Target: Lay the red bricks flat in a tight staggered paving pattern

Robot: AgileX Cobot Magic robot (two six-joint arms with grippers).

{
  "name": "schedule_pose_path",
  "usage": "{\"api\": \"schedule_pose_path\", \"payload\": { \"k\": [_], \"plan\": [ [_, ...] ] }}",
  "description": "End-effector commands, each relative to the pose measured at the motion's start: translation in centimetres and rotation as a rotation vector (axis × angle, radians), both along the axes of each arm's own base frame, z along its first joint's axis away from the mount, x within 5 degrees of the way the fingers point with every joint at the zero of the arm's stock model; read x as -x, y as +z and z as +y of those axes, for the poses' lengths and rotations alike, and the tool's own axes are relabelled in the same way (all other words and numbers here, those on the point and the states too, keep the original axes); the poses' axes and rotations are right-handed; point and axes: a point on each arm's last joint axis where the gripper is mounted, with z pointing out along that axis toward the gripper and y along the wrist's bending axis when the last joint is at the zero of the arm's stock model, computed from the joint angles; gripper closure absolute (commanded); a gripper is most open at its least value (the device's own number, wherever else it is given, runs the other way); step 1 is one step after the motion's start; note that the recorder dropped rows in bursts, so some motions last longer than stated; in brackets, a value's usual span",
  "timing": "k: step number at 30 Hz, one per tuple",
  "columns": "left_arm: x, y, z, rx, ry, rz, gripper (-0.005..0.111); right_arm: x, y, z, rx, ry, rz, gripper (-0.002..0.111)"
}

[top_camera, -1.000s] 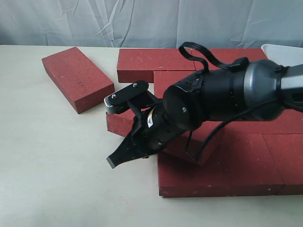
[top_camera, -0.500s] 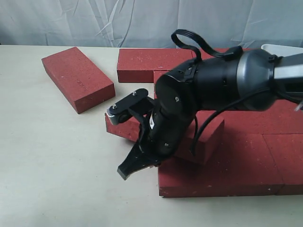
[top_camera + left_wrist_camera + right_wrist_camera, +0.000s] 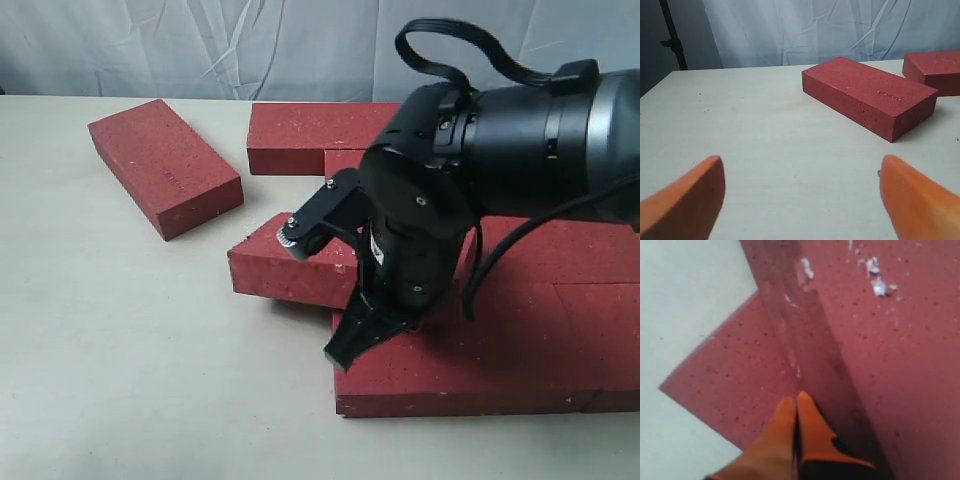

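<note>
Paving of red bricks (image 3: 540, 340) lies flat across the right of the pale bench (image 3: 120, 350), the pieces set edge to edge. At its left edge one skewed brick (image 3: 285, 268) sits at an angle to the rows, its left end out over the bare bench and its right end hidden behind the black right arm, so whether it rests on a neighbour cannot be told. A back brick (image 3: 310, 130) lies flat at the far edge, and a loose brick (image 3: 165, 165) lies flat on its own, turned at an angle, well apart to the left. The right claw (image 3: 345, 348) points steeply down at the left end of the front brick (image 3: 470, 370) – its wrist view shows the orange fingertips (image 3: 812, 427) pressed together with nothing between them, at a seam where two brick surfaces meet. The left claw (image 3: 802, 167) is spread wide and empty, well up over bare bench, facing the loose brick.
</note>
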Motion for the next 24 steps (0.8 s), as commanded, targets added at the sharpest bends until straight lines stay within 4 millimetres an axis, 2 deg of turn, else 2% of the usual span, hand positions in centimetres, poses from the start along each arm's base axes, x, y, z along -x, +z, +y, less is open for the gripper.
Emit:
{"api": "schedule_pose_path", "payload": {
  "k": [1,14,24],
  "plan": [
    [0.0,0.0,0.0,0.009,-0.001,-0.012,0.027,-0.3,-0.5,-1.2,0.074,-0.031,-0.078,0.109],
    [0.0,0.0,0.0,0.009,-0.001,-0.012,0.027,-1.1,-2.4,-1.3,0.119,-0.01,-0.15,0.109],
    [0.0,0.0,0.0,0.009,-0.001,-0.012,0.027,-1.7,-2.7,-1.4,0.135,-0.071,-0.214,0.109]
  ]
}}
